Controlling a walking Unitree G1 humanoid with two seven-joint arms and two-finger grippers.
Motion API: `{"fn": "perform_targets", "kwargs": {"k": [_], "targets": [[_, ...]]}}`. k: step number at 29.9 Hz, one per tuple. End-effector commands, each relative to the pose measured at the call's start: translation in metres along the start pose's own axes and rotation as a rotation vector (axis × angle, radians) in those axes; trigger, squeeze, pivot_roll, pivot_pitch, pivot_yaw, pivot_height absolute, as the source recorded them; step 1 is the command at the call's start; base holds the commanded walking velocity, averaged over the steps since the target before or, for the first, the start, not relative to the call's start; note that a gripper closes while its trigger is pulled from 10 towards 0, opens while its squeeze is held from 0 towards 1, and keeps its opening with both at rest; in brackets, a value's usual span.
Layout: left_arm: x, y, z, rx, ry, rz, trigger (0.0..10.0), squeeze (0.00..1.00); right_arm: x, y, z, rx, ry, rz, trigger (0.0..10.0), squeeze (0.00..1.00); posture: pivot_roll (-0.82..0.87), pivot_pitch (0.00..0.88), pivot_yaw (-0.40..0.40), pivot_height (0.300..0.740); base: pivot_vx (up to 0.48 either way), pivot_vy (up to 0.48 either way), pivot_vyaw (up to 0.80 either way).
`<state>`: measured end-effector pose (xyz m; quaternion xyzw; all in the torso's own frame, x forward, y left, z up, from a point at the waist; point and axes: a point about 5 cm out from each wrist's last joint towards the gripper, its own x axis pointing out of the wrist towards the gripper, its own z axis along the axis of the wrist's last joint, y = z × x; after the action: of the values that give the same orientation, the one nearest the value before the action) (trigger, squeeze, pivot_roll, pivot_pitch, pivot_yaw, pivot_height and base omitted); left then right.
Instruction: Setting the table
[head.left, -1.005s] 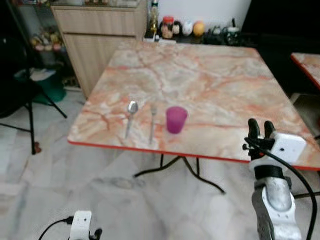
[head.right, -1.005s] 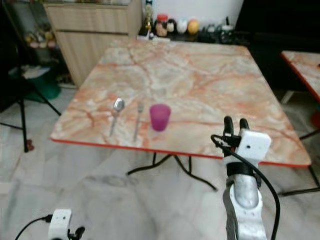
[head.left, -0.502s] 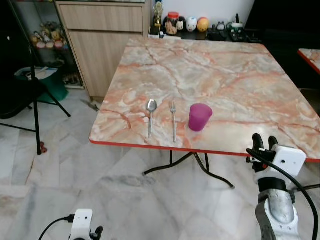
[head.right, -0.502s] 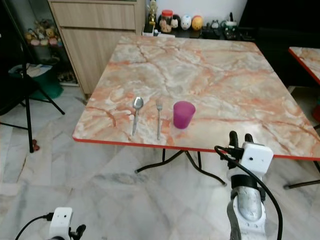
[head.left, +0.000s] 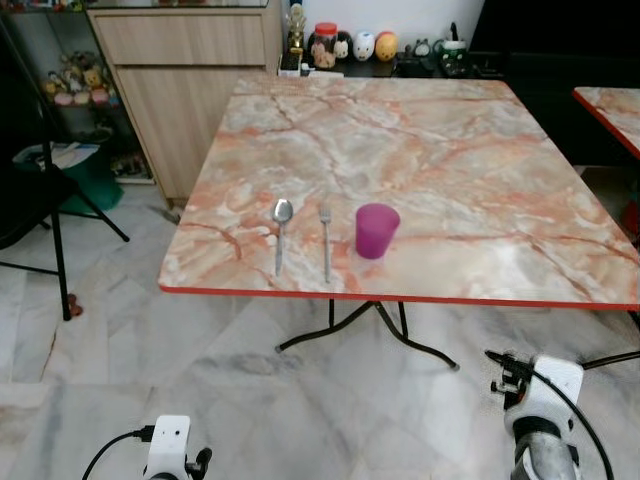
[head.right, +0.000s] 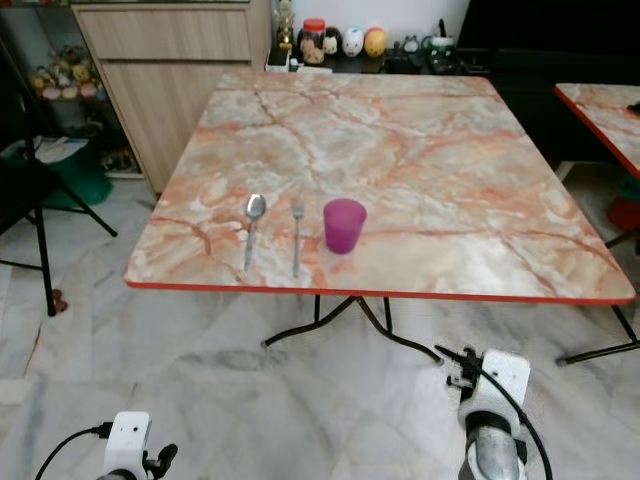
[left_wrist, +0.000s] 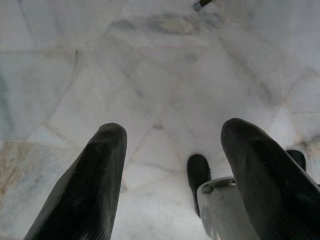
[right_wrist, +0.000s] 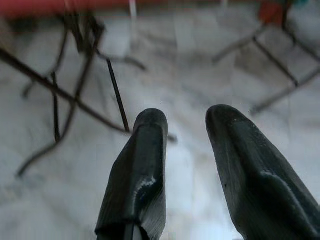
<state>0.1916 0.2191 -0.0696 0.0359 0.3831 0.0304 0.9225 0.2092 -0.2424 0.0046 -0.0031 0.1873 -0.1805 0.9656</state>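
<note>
Near the front edge of the marble table lie a spoon and a fork side by side. A purple cup stands upright just right of the fork. My right gripper hangs low, below the table's front right edge, pointing at the floor and the table's legs. It is open with nothing between its fingers. My left gripper hangs idle near the floor at the lower left, open and empty. Both are well short of the cutlery.
The table's black metal legs spread over the marble floor. A wooden cabinet stands at the back left, with jars and figurines behind the table. A black folding chair is on the left. A second table is on the right.
My right arm has dropped from table-edge height to a little below the edge. The camera has shifted, so the table sits differently in the picture. The spoon, fork and cup lie as before.
</note>
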Motion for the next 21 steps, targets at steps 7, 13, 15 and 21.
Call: {"fn": "perform_targets", "kwargs": {"k": [7, 13, 15, 21], "targets": [[0.0, 0.0, 0.001, 0.018, -0.007, 0.011, 10.0, 0.0, 0.005, 0.004, -0.046, 0.006, 0.217, 0.035, 10.0, 0.0, 0.0, 0.056, -0.002, 0.74, 0.0, 0.0, 0.0], [0.001, 0.0, 0.003, 0.017, -0.016, 0.014, 10.0, 0.0, 0.004, 0.018, -0.067, 0.006, 0.348, 0.088, 10.0, 0.0, 0.01, 0.053, -0.007, 0.74, 0.0, 0.0, 0.0], [0.0, 0.0, 0.003, 0.014, -0.016, 0.017, 10.0, 0.0, 0.001, 0.02, -0.074, 0.033, 0.385, 0.089, 10.0, 0.0, 0.01, 0.047, -0.01, 0.74, 0.0, 0.0, 0.0], [0.001, 0.002, 0.006, 0.009, -0.031, 0.027, 10.0, 0.0, -0.007, 0.03, -0.087, -0.036, 0.44, 0.168, 10.0, 0.0, 0.02, 0.043, -0.017, 0.74, 0.0, 0.0, 0.0]]}}
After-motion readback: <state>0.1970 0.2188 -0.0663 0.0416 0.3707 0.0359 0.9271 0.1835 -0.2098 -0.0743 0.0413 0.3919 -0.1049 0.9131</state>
